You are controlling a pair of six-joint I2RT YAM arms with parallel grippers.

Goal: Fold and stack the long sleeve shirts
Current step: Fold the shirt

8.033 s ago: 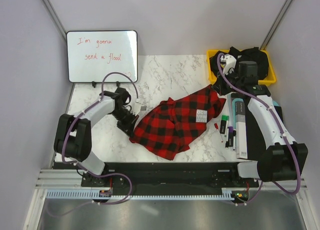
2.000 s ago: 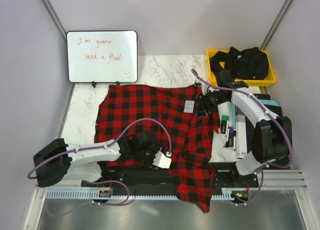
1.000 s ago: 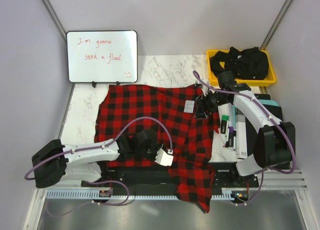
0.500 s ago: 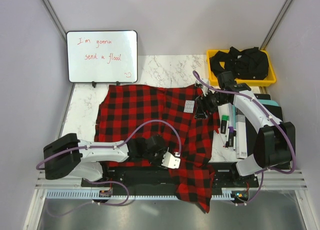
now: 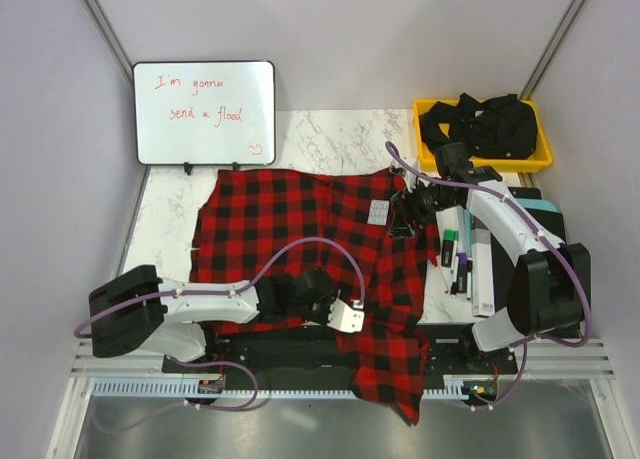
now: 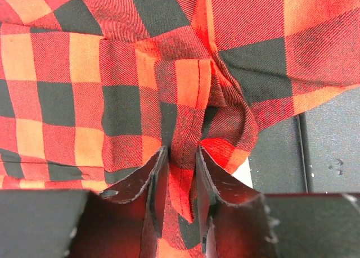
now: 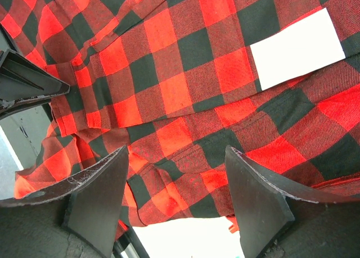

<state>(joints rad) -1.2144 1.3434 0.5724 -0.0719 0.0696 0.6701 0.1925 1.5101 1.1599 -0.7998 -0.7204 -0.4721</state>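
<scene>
Pull slow and low with the left gripper (image 6: 179, 157), pinched on 1 fold of the flannel shirt (image 5: 300, 229) spread across the table (image 5: 340, 139). Hover above the cloth with the right gripper (image 7: 175, 154), wide open over the far edge.

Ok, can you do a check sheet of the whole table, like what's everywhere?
Surface: white marble table, partly covered by cloth.
Job's things: one flannel shirt spread open, its hem hanging off the near edge.
Clutter: markers at the right; yellow bin holding black fabric.
Hands: left hand pinching a shirt fold; right hand open over the shirt's right edge.
Cables: purple cables, one looping over the shirt.
Surroundings: whiteboard with red writing; plain walls.
</scene>
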